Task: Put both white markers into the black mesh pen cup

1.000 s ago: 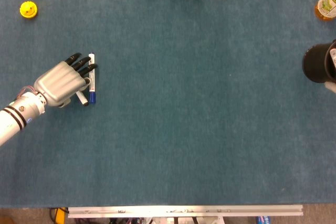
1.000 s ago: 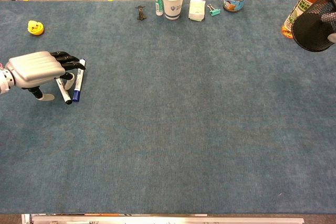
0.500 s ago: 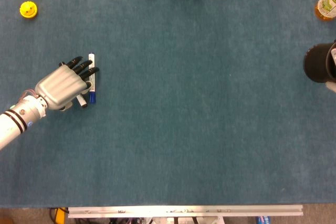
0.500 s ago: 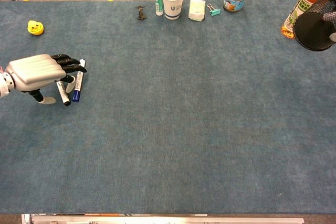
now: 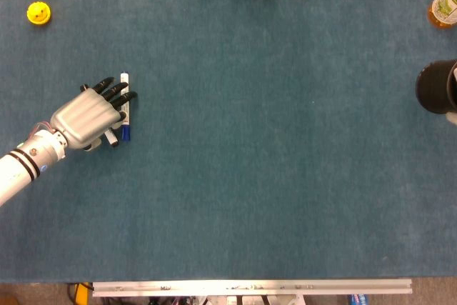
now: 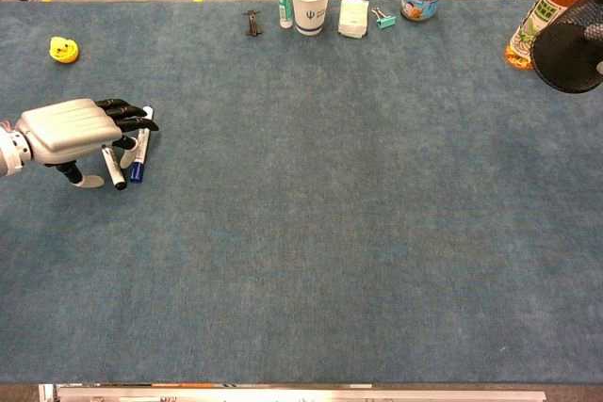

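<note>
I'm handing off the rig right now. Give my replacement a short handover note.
Left hand: over the two white markers at the table's left side, fingers across them; a grip cannot be confirmed.
Right hand: barely visible at the right edge, holding the black mesh pen cup raised.
Done: neither marker is in the cup.
Left: grasp each marker, carry it across, drop it into the cup.

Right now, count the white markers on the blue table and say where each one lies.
2. The blue-capped white marker lies by the left hand's fingertips. The black-capped white marker lies beside it, partly under that hand. Both are at the table's left side, so nothing more seems hidden.
</note>
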